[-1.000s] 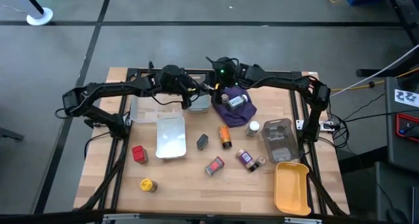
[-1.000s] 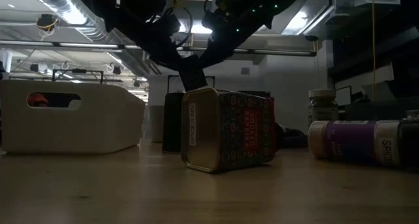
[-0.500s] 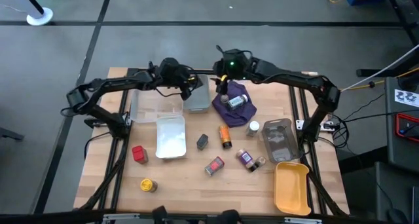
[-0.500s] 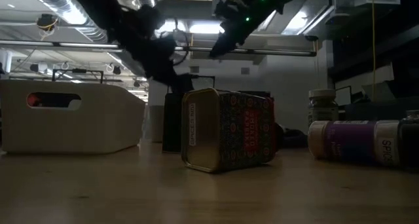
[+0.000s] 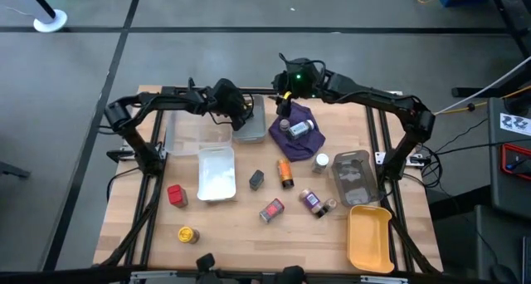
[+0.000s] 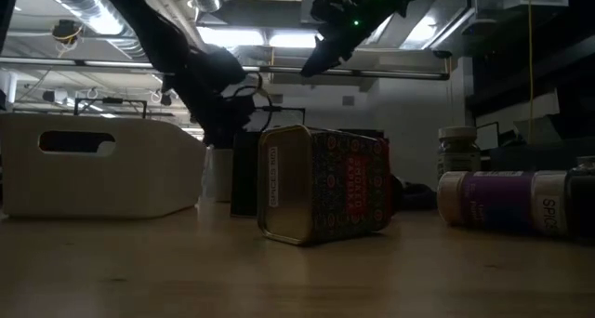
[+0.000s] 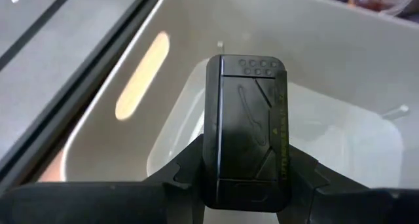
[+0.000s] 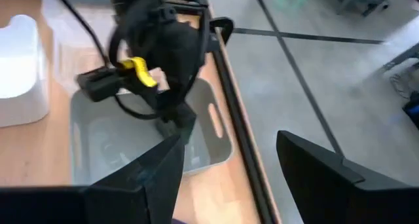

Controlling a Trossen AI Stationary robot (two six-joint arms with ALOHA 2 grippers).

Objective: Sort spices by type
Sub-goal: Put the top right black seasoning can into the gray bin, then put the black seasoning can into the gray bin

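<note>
My left end effector (image 5: 238,116) is clamped on a dark grey tin (image 7: 247,129), held directly above the grey tray (image 5: 250,130) at the desk's far edge. My right end effector (image 5: 284,105) hangs empty, fingers apart, just beside it. Risk: releasing from this height could bounce the tin out. The other spices lie scattered nearer the front, two jars (image 5: 299,128) on the purple cloth (image 5: 309,116).

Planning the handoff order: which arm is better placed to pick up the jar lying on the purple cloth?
Right. The right gripper, open and empty, hovers by the purple cloth holding the jar; the left gripper is shut on a dark tin over the grey tray.
</note>
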